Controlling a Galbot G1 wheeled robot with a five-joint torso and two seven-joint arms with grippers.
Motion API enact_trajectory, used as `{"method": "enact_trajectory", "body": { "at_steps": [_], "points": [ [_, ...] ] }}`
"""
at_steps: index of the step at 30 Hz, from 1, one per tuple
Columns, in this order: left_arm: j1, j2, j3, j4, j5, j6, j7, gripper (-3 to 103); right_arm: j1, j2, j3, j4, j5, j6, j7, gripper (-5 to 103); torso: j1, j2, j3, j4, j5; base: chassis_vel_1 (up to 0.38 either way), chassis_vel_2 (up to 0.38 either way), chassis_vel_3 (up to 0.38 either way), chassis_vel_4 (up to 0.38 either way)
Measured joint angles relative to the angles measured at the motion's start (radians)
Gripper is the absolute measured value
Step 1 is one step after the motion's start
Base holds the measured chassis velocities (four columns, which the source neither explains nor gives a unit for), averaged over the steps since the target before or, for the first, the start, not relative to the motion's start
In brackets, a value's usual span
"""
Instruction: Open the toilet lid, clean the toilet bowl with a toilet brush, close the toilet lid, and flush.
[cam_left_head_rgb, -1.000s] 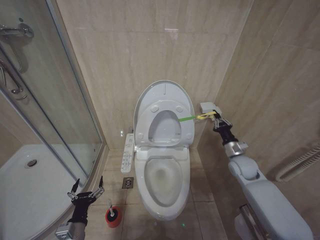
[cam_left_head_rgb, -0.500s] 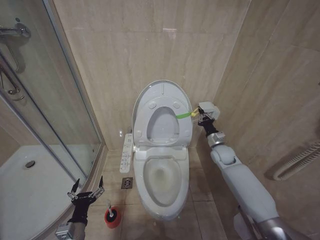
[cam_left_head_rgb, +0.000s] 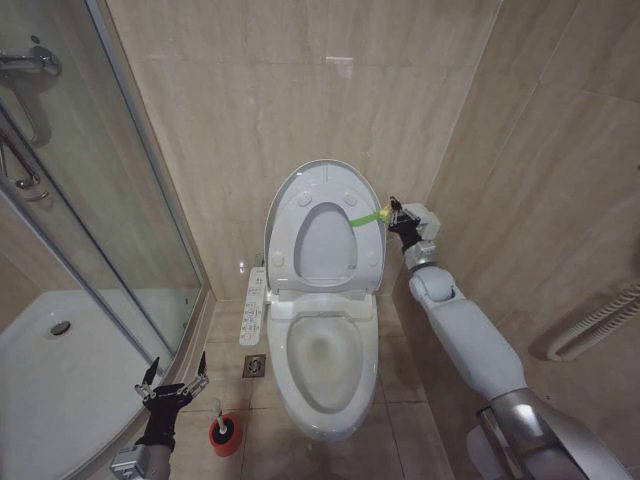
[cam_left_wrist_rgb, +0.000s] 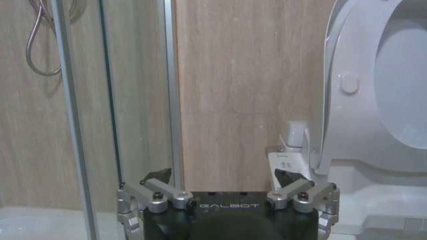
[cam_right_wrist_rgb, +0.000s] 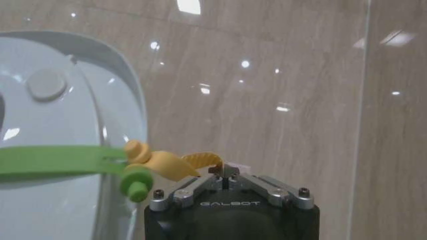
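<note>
The toilet lid (cam_left_head_rgb: 325, 190) stands raised against the back wall, with the seat ring up in front of it. My right gripper (cam_left_head_rgb: 393, 212) is at the lid's right edge, shut on the yellow end (cam_right_wrist_rgb: 167, 165) of the green-yellow band (cam_left_head_rgb: 362, 217). Seen from the right wrist, the fingers (cam_right_wrist_rgb: 200, 192) meet beside the lid (cam_right_wrist_rgb: 67, 115). The toilet bowl (cam_left_head_rgb: 322, 360) lies open below. The toilet brush (cam_left_head_rgb: 222, 425) stands in its red cup on the floor, left of the bowl. My left gripper (cam_left_head_rgb: 172, 385) hangs open just left of the brush, holding nothing.
A glass shower screen (cam_left_head_rgb: 110, 200) and curved white shower tray (cam_left_head_rgb: 60, 370) fill the left side. A narrow button panel (cam_left_head_rgb: 255, 305) and a floor drain (cam_left_head_rgb: 256, 366) sit left of the bowl. The tiled side wall is close on the right, with a white hose (cam_left_head_rgb: 600, 320).
My right gripper has moved toward the back wall with the band, and the lid has swung further upright. The left arm has stayed put. The camera shifted slightly.
</note>
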Motion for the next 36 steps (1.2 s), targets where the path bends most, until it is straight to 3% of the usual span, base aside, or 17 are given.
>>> {"method": "enact_trajectory", "body": {
  "at_steps": [14, 15, 22, 23, 29, 30, 36],
  "points": [
    [0.000, 0.000, 0.000, 0.000, 0.000, 0.000, 0.000, 100, -0.101, -0.092, 0.027, 0.089, 0.024, -0.001, -0.015, 1, 0.000, 0.000, 0.000, -0.0001, 0.0003, 0.000, 0.000, 0.000, 0.000],
    [0.000, 0.000, 0.000, 0.000, 0.000, 0.000, 0.000, 100, -0.111, -0.101, 0.032, 0.095, 0.027, 0.001, -0.021, 20, 0.000, 0.000, 0.000, -0.0002, 0.0003, 0.000, 0.000, 0.000, 0.000],
    [0.000, 0.000, 0.000, 0.000, 0.000, 0.000, 0.000, 100, -0.166, -0.153, 0.066, 0.124, 0.060, 0.021, -0.083, 20, 0.000, 0.000, 0.000, -0.0001, 0.0003, 0.000, 0.000, 0.000, 0.000],
    [0.000, 0.000, 0.000, 0.000, 0.000, 0.000, 0.000, 100, -0.181, -0.167, 0.071, 0.137, 0.079, 0.024, -0.101, 47, 0.000, 0.000, 0.000, -0.0002, 0.0003, 0.000, 0.000, 0.000, 0.000],
    [0.000, 0.000, 0.000, 0.000, 0.000, 0.000, 0.000, 100, -0.236, -0.209, 0.079, 0.209, 0.125, 0.032, -0.154, 47, 0.000, 0.000, 0.000, 0.0000, 0.0002, 0.000, 0.000, 0.000, 0.000],
    [0.000, 0.000, 0.000, 0.000, 0.000, 0.000, 0.000, 100, -0.246, -0.214, 0.080, 0.220, 0.129, 0.032, -0.157, 75, 0.000, 0.000, 0.000, 0.0001, 0.0002, 0.000, 0.000, 0.000, 0.000],
    [0.000, 0.000, 0.000, 0.000, 0.000, 0.000, 0.000, 100, -0.304, -0.236, 0.096, 0.289, 0.141, 0.029, -0.160, 75, 0.000, 0.000, 0.000, -0.0001, 0.0001, 0.000, 0.000, 0.000, 0.000]
  ]
}}
